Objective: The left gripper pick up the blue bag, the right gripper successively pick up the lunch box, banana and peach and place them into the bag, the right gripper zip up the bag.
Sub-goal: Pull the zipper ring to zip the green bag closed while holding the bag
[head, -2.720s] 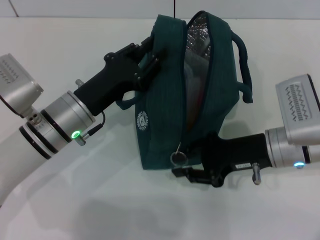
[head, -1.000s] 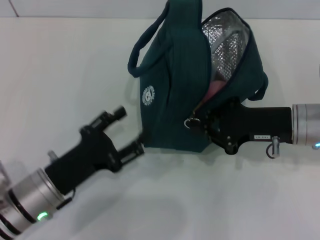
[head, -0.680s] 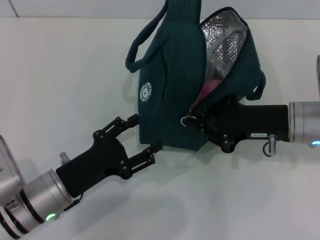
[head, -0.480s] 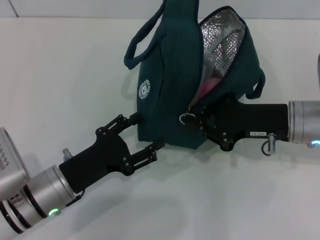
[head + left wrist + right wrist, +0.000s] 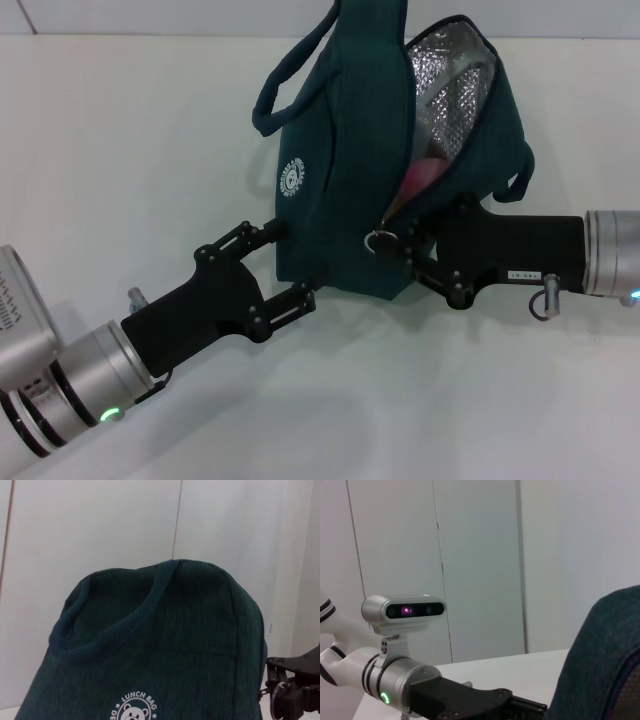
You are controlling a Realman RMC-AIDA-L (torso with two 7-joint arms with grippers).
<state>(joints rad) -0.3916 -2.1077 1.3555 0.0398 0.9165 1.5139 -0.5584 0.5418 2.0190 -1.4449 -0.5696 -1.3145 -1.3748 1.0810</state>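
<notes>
The blue bag stands on the white table, its top partly unzipped and showing silver foil lining. Something pink, the peach, shows inside. The lunch box and banana are hidden. My right gripper is at the bag's front right side, shut on the zipper pull, whose metal ring hangs beside it. My left gripper is open at the bag's lower left corner, one finger against the side and one at the bottom edge. The left wrist view shows the bag close up and the ring.
A bag handle loops out to the left, another on the right. The table's far edge runs just behind the bag. The right wrist view shows the left arm's silver wrist and the bag's side.
My left gripper let go of the bag's upper side, swung low and left, then came back open to the bag's lower left corner. My right gripper drew the zipper pull a little up the bag.
</notes>
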